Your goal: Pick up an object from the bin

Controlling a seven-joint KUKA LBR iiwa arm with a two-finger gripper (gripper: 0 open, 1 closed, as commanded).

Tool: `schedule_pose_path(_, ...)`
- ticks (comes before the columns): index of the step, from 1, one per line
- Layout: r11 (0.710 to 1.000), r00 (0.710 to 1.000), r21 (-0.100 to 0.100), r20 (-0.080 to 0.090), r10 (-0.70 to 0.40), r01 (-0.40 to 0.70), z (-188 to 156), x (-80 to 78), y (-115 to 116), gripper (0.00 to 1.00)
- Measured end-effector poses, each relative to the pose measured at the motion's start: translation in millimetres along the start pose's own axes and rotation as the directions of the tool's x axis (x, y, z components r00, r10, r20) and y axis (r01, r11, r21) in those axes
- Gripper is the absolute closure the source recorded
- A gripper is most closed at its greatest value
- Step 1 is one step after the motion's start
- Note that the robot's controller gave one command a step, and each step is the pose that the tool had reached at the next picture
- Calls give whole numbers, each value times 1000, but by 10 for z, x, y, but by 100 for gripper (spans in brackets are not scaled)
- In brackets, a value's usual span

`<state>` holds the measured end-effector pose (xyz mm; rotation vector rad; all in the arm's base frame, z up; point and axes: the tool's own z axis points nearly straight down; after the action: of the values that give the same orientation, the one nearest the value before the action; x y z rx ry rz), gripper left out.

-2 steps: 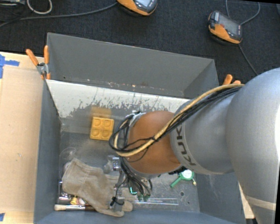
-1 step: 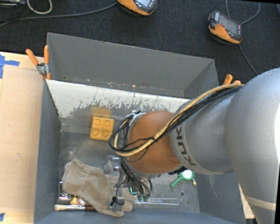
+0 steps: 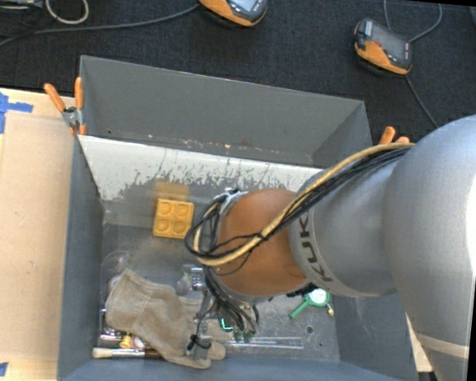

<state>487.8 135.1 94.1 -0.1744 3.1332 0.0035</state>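
The gripper is low at the right end of a beige glove in the near-left part of the bin. Nothing is lifted yet, and I cannot tell whether the gripper is apart or together. The glove lies flat, with its long axis running from far left to near right.

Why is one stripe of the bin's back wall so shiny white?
In the camera view, hard light hits the lower back wall of the bin and makes a pale, glaring band. The wall above it and the floor around the yellow block are in shade.
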Motion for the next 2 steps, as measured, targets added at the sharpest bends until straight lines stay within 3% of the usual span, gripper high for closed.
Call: schedule_pose_path(2, 1000, 1000, 0, 0, 2, -2, 0, 0, 1, 0)
